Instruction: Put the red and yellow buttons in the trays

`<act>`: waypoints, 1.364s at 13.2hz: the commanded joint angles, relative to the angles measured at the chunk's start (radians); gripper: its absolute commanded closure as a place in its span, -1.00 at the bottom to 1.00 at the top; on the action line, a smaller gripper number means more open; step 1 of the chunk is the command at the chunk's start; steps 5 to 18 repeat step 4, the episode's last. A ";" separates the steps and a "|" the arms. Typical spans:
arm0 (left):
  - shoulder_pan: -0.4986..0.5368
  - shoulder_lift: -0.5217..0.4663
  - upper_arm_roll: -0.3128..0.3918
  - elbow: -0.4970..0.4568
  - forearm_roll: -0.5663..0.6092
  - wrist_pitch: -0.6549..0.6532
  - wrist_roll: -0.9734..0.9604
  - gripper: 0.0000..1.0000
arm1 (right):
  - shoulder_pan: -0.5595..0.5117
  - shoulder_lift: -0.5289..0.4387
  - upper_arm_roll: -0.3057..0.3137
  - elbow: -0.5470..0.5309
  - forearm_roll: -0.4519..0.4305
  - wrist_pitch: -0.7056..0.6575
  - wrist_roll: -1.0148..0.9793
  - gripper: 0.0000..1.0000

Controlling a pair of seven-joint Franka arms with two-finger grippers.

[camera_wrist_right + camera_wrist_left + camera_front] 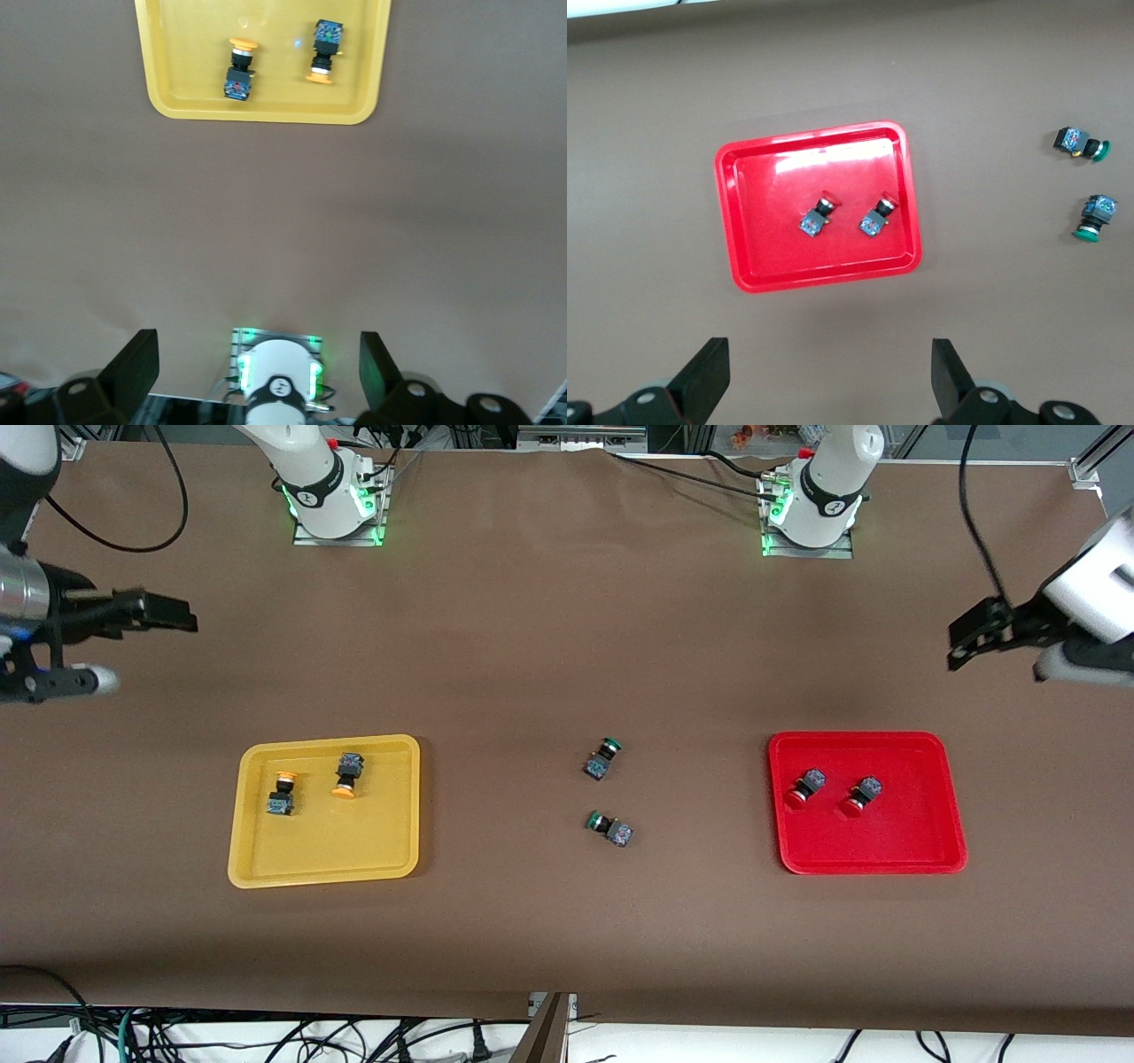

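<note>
Red buttons: two, first point(804, 789) and second point(861, 796), lying on their sides side by side in the red tray, apart, caps toward the front camera; both in the tray's half farther from that camera.
Yellow buttons: two, first point(282, 794) and second point(347, 775), lying on their sides in the yellow tray, apart, in its half farther from the front camera; first with cap pointing away from the camera, second with cap pointing toward it.
Red tray point(921, 859): flat on the tabletop, toward the left arm's end.
Yellow tray point(319, 864): flat on the tabletop, toward the right arm's end.
Green buttons: two, first point(602, 757) and second point(609, 827), loose on the bare tabletop mid-table between the trays, second nearer the front camera.
Left gripper point(830, 376): raised over bare tabletop by the left arm's end edge, moving; jaws spread wide, nothing between them.
Right gripper point(258, 363): raised over the right arm's end edge, moving; jaws spread wide, holding nothing.
</note>
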 commanded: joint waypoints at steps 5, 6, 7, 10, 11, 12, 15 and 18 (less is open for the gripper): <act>-0.036 -0.086 0.029 -0.151 0.003 0.079 -0.016 -1.00 | -0.098 -0.252 0.137 -0.267 -0.057 0.108 -0.010 -1.00; -0.036 -0.086 0.029 -0.151 0.003 0.079 -0.016 -1.00 | -0.098 -0.252 0.137 -0.267 -0.057 0.108 -0.010 -1.00; -0.036 -0.086 0.029 -0.151 0.003 0.079 -0.016 -1.00 | -0.098 -0.252 0.137 -0.267 -0.057 0.108 -0.010 -1.00; -0.036 -0.086 0.029 -0.151 0.003 0.079 -0.016 -1.00 | -0.098 -0.252 0.137 -0.267 -0.057 0.108 -0.010 -1.00; -0.036 -0.086 0.029 -0.151 0.003 0.079 -0.016 -1.00 | -0.098 -0.252 0.137 -0.267 -0.057 0.108 -0.010 -1.00; -0.036 -0.086 0.029 -0.151 0.003 0.079 -0.016 -1.00 | -0.098 -0.252 0.137 -0.267 -0.057 0.108 -0.010 -1.00; -0.036 -0.086 0.029 -0.151 0.003 0.079 -0.016 -1.00 | -0.098 -0.252 0.137 -0.267 -0.057 0.108 -0.010 -1.00; -0.036 -0.086 0.029 -0.151 0.003 0.079 -0.016 -1.00 | -0.098 -0.252 0.137 -0.267 -0.057 0.108 -0.010 -1.00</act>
